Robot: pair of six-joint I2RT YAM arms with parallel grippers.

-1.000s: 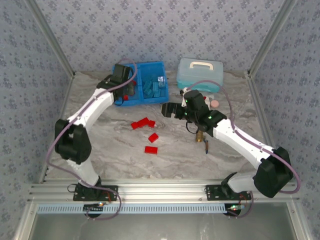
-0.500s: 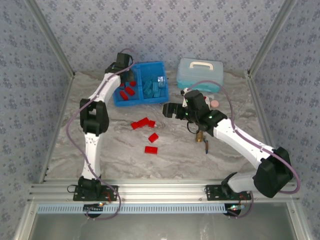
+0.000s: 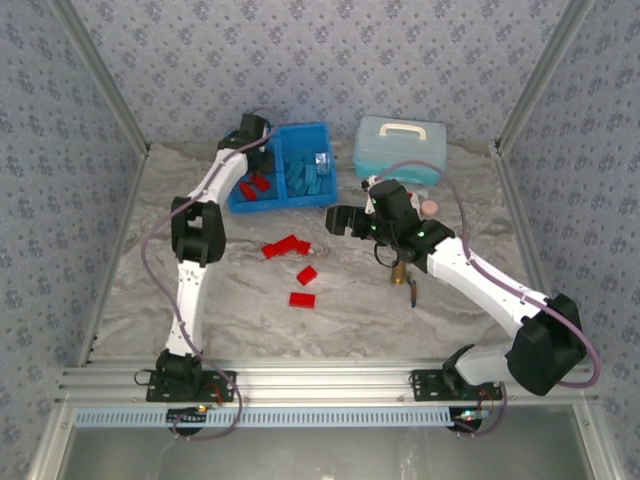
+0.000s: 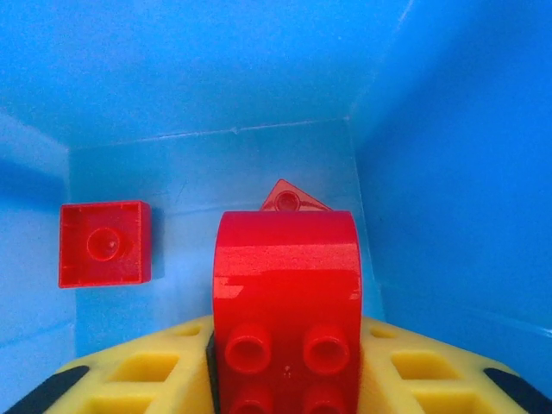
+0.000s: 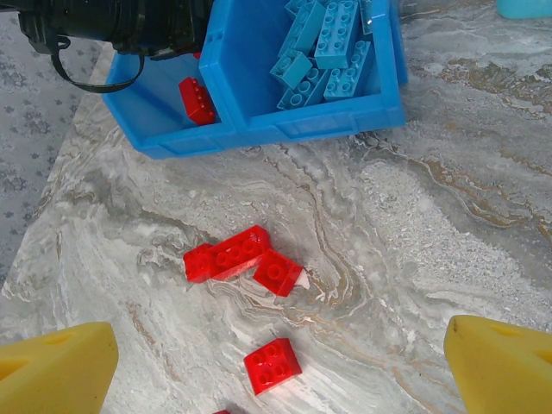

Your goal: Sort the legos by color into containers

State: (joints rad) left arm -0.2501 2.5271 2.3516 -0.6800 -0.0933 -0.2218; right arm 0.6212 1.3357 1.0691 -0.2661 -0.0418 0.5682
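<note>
- Our left gripper [image 3: 250, 133] has swung deeper into the tray's left compartment [image 3: 250, 205].
- The red brick [image 4: 286, 276] sits between its fingers [image 4: 414, 384], long axis along them, studs facing the wrist; we cannot tell whether it's clamped.
- The right gripper [image 5: 276, 362] is spread wide.

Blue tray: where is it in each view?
Top external: blue tray at back, left of centre.
Left wrist: seen from inside the tray.
Right wrist: tray at top, left of centre.
Shared landmark: red bricks in its left compartment.

The near red brick [image 4: 285, 293] runs off the bottom edge and hides most of a second red brick [image 4: 289, 199].
</note>
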